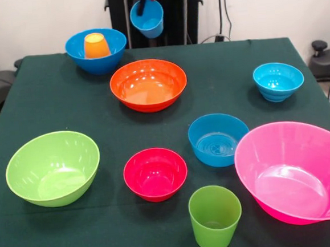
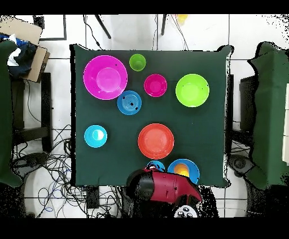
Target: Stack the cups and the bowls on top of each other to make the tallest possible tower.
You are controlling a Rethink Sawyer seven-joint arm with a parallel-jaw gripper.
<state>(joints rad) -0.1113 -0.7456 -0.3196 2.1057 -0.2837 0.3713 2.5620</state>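
The light blue cup (image 1: 147, 18) hangs tilted in the air above the table's (image 1: 49, 109) robot-side edge, held up by the jaws, which grip its rim. The orange cup (image 1: 96, 45) sits upside down in the blue bowl (image 1: 96, 50) near that edge.

Claw (image 1: 145, 0) raised at far edge
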